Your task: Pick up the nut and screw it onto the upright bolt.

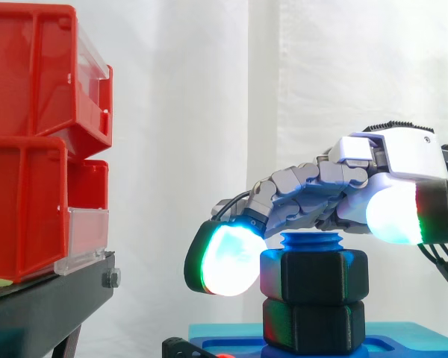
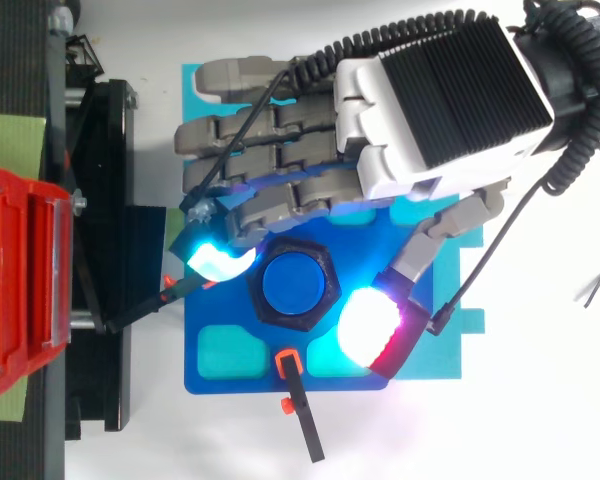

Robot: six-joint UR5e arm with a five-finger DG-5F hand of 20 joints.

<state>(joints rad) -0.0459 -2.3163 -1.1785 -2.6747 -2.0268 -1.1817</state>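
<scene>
Hand [image 2: 435, 100]: fingers [image 1: 299, 192] nearly straight, spread wide, gripping nothing.
Nut [image 1: 313, 274]: black, under the fingers, between the glowing pads [image 2: 368, 322], threaded on the bolt [image 2: 298, 280] above a second black nut [image 1: 313, 327].
Hard to tell: whether either pad touches the nut.
Hidden: bolt shank, inside both nuts; its blue top shows.
Cut off: blue base [image 2: 225, 350], at the side view's lower edge.
Red bins [image 1: 30, 149]: well beyond the fingertips.

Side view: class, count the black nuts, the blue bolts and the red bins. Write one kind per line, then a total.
Black nuts: 2, upper nut, lower nut
Blue bolt: 1
Red bins: 2, upper bin, lower bin
Total: 5
</scene>
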